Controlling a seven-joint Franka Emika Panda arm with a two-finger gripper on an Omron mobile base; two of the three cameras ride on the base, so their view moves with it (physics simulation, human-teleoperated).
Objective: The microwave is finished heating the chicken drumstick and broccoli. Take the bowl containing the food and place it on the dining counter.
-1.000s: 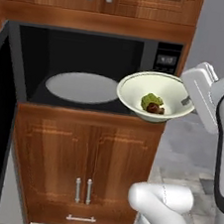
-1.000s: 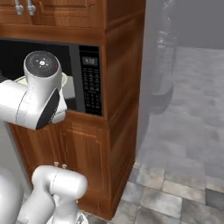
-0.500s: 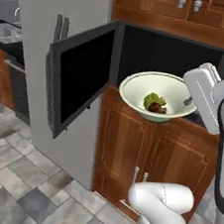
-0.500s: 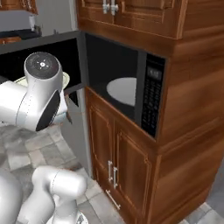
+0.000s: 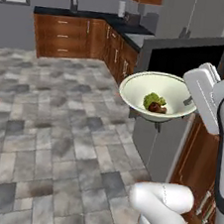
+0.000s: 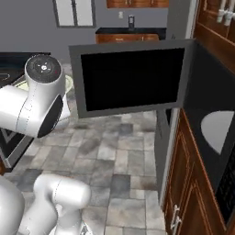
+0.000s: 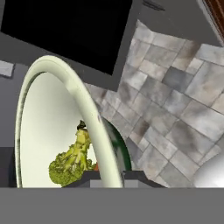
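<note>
My hand (image 7: 109, 177) is clamped tight on the rim of the bowl (image 5: 157, 96), one finger inside the wall and one outside, and I hold it up in the air over the grey tiled floor (image 5: 57, 122). The broccoli (image 5: 154, 100) and the chicken drumstick (image 5: 158, 108) lie together at the bottom. The microwave (image 6: 209, 124) stands open at my right, its door (image 6: 131, 79) swung out just behind the bowl's far edge. To my left the floor runs wide and open.
</note>
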